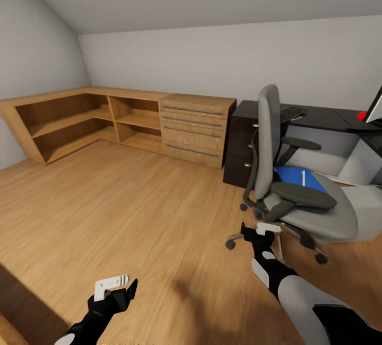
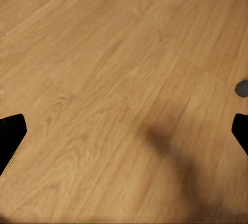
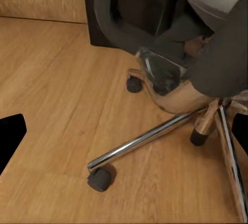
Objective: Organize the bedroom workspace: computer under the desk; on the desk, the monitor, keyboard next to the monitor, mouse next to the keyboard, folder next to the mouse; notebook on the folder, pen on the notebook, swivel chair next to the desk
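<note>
Left gripper (image 1: pixel 118 287) hangs low over bare wood floor (image 1: pixel 132 212), fingers spread, holding nothing; right gripper (image 1: pixel 261 230), also spread and empty, sits just beside the swivel chair (image 1: pixel 297 196) base. Blue folder (image 1: pixel 297 179) lies on the chair seat, pen (image 1: pixel 303 177) on it. Chair stands between robot and black desk (image 1: pixel 318 119); keyboard (image 1: pixel 291 113) and monitor (image 1: pixel 375 106) edge on the desk, light-wood dresser (image 1: pixel 195 128) beside, wide open floor to the left.

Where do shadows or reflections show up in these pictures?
Head view: a soft dark shadow lies on the wood floor between the arms. Left wrist view: the same blurry shadow crosses the boards. Right wrist view: the swivel chair's chrome base mirrors the floor's warm tone.
</note>
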### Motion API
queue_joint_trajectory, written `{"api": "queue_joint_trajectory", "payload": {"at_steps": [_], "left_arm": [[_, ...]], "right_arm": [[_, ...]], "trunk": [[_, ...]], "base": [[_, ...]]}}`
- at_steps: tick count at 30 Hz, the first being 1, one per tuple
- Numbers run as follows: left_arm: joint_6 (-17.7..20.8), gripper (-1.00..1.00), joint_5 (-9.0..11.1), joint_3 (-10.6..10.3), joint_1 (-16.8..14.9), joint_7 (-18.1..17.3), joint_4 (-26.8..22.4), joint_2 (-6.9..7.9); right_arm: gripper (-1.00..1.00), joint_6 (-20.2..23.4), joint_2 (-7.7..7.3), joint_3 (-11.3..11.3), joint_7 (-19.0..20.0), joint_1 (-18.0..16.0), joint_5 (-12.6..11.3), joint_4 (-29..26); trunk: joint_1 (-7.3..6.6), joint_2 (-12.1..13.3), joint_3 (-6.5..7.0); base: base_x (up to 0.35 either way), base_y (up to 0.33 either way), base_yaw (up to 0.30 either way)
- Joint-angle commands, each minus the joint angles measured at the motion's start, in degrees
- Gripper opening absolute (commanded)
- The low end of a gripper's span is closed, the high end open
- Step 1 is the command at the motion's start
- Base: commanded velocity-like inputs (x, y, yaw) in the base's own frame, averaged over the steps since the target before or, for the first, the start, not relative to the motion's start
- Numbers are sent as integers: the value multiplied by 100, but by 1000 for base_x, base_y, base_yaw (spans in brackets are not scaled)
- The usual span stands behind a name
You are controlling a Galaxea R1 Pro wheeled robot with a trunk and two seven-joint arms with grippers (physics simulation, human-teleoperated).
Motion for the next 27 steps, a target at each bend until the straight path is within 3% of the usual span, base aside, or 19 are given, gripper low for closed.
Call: {"api": "queue_joint_trajectory", "payload": {"at_steps": [1,8,19,27], "left_arm": [[32,100,56,10,1,1,-2,-3],[18,100,55,10,1,1,46,-1],[28,100,55,10,1,1,62,-3],[41,100,55,3,1,1,62,-6]], "right_arm": [[100,-28,2,-9,13,-4,-40,5],[100,-28,-1,-9,13,-4,-40,5],[100,-28,-1,7,13,-4,-40,-3],[100,-28,-2,8,13,-4,-40,-3]], "trunk": [[-1,-2,-4],[-1,-2,-4],[-1,-2,-4],[-1,-2,8]], "base": [[5,0,274],[84,0,219],[21,0,23],[-224,0,-42]]}}
